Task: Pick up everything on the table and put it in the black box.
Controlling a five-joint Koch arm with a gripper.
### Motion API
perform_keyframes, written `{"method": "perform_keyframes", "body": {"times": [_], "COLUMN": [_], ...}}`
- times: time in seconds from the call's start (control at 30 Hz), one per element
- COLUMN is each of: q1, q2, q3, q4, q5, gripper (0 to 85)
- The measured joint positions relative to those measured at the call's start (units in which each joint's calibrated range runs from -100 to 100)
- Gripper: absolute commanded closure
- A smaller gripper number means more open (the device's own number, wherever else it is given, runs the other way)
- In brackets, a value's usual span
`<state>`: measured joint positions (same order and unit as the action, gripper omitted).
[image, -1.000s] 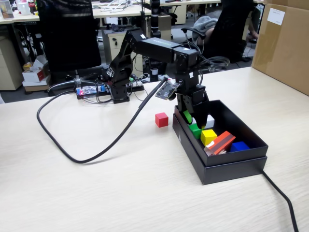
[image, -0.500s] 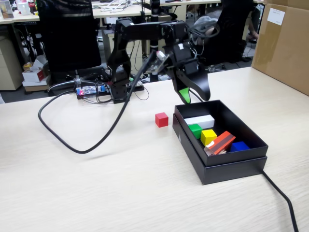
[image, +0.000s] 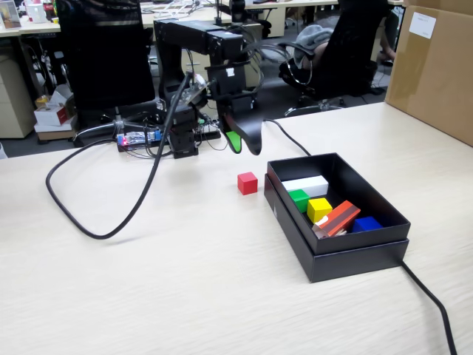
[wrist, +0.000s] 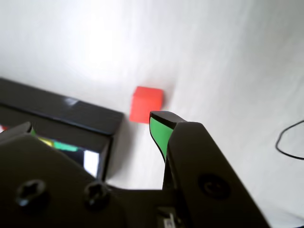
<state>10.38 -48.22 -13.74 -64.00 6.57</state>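
Red cube [image: 247,183] on the table [image: 185,281], just beside the far-left corner of the black box [image: 347,255], apart from it. Green cube [image: 298,200] and yellow cube [image: 319,209] inside the box, side by side and apparently touching. Also in the box: white block [image: 305,186] behind them, orange-red striped block [image: 338,219] lying tilted, blue piece [image: 366,223] at the right.

Gripper [image: 242,142] raised in the air behind and left of the box, above the table and over no cube, jaws spread apart, nothing between them, green pad on one tip.

Fixed view only: whole arm, black cable [image: 111,214] looping across the table, brown carton [image: 436,66] at the right edge, all box contents. Wrist view only: red cube [wrist: 147,104] seen from above, just beyond the green-padded fingertip [wrist: 160,131]; box corner [wrist: 66,116] at the left with a sliver of white and green inside; gripper [wrist: 92,124] gap wide and empty.

Against half a second ago: arm swung left, gripper moved from over the box's back-left corner to a spot clear of the box. Against one second ago: gripper lifted out of the box. Cubes and blocks unmoved.
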Motion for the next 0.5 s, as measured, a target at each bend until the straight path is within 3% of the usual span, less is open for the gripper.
{"method": "perform_keyframes", "body": {"times": [0.5], "q1": [1.76], "q2": [0.52], "q3": [-13.69], "q4": [9.06], "q5": [4.05], "gripper": [37.8]}}
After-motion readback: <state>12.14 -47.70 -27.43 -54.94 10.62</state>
